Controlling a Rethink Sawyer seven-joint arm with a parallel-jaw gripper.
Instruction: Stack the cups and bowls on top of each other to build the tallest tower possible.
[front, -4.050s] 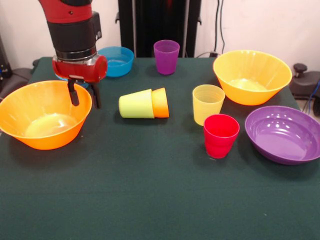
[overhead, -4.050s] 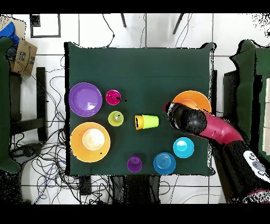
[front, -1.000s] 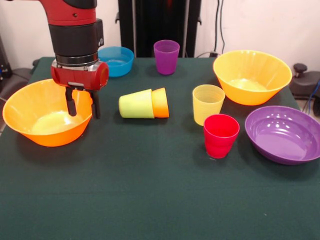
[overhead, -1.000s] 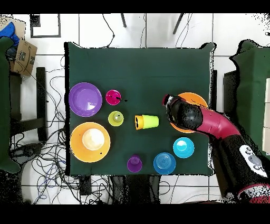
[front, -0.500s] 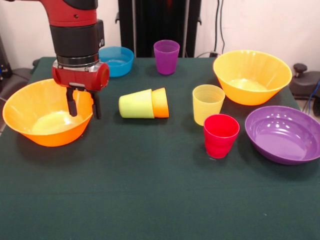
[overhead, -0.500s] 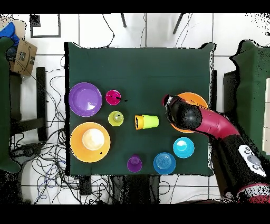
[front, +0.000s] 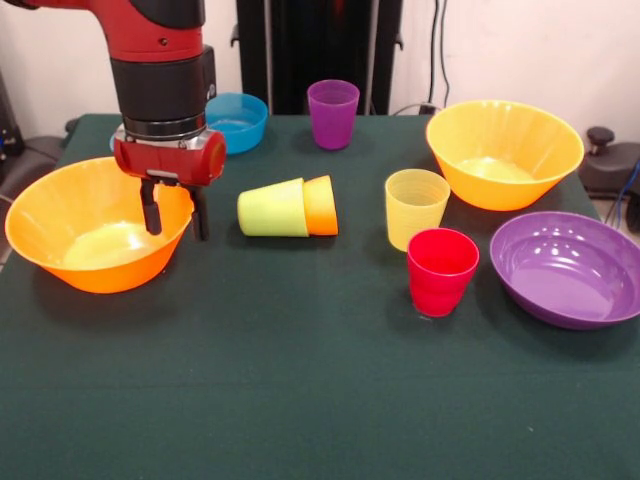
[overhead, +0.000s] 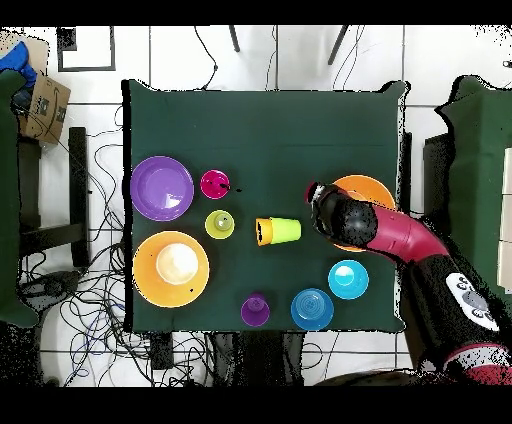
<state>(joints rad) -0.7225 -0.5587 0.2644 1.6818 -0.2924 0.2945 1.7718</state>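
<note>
The gripper stands fully open, its two fingers astride the right rim of the left orange bowl. Just right of it lies the green cup nested with the orange cup.

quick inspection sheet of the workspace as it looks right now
surface: dark green cloth table.
job's things: left orange bowl, right orange bowl, purple bowl, cyan bowl and second blue bowl, all upright; purple cup, yellow cup and red cup upright; lime cup and orange cup nested, lying on their side. No tower yet.
clutter: nothing seen on the table.
grippers: gripper open, one finger on each side of the left orange bowl's rim.
cables: tangled on the floor beside the table.
surroundings: cardboard box and tiled floor.
</note>
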